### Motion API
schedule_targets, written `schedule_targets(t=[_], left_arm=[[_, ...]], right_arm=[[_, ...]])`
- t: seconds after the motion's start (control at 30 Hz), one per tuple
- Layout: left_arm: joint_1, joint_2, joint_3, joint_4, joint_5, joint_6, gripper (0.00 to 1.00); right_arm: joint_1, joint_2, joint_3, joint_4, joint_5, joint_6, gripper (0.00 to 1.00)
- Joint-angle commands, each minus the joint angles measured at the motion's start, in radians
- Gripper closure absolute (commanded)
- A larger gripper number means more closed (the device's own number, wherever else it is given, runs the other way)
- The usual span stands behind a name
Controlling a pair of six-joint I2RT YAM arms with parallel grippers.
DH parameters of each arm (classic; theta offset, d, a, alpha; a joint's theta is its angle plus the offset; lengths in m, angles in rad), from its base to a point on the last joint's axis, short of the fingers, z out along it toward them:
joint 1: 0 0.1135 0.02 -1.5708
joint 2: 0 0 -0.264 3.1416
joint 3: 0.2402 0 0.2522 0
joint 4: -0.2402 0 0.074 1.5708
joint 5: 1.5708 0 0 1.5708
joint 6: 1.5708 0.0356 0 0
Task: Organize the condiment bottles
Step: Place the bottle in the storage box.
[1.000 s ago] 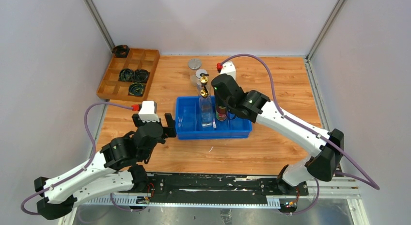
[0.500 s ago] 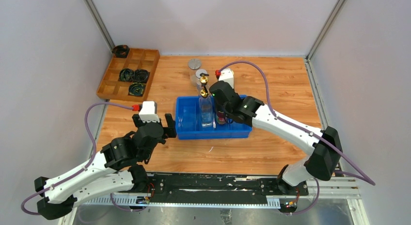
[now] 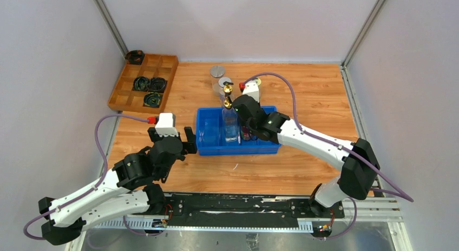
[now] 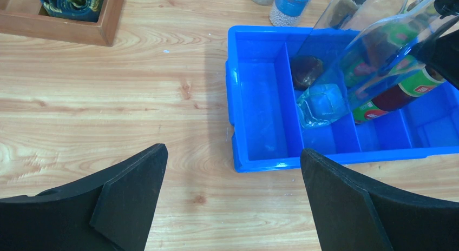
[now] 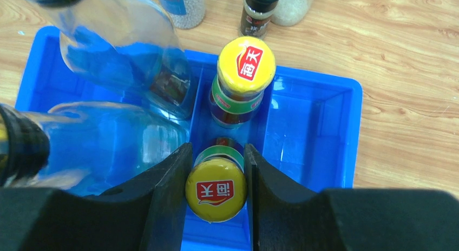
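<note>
My right gripper (image 5: 215, 170) is shut on a dark sauce bottle with a yellow cap (image 5: 215, 190), held upright inside a compartment of the blue bin (image 5: 330, 126). A second yellow-capped sauce bottle (image 5: 246, 67) stands just beyond it in the bin. The tall clear gold-spouted bottle (image 3: 229, 121) stands in the compartment to the left, with another clear bottle (image 5: 124, 56) behind it. Beyond the bin on the table are a small black-capped bottle (image 5: 258, 13) and clear jars (image 3: 217, 71). My left gripper (image 4: 233, 150) is open over bare wood left of the bin, holding nothing.
A wooden divided tray (image 3: 162, 60) with dark patterned rolled-up cloths sits at the back left. The blue bin's (image 4: 260, 164) left corner lies just ahead of my left fingers. Grey walls close in the table on three sides.
My right gripper has moved down with the yellow-capped bottle, bringing it lower into the bin. A cream-lidded jar behind the arm is now uncovered. The left arm has not moved.
</note>
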Motion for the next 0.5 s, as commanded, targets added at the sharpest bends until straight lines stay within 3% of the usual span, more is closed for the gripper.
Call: schedule_targets(t=[0.0,0.23,0.47], left_arm=[[-0.001,-0.001,-0.016,-0.006,-0.019,-0.013,0.01],[-0.002,-0.003,-0.013,-0.007,-0.017,-0.012,0.01],[-0.002,-0.001,-0.006,-0.007,-0.016,-0.010,0.00]], right_arm=[[-0.005,-0.006,-0.012,0.087,0.046,0.008,0.71],[-0.009,0.001,-0.033,0.090,0.043,0.011,0.70],[-0.009,-0.010,-0.031,0.057,0.046,0.025,0.56]])
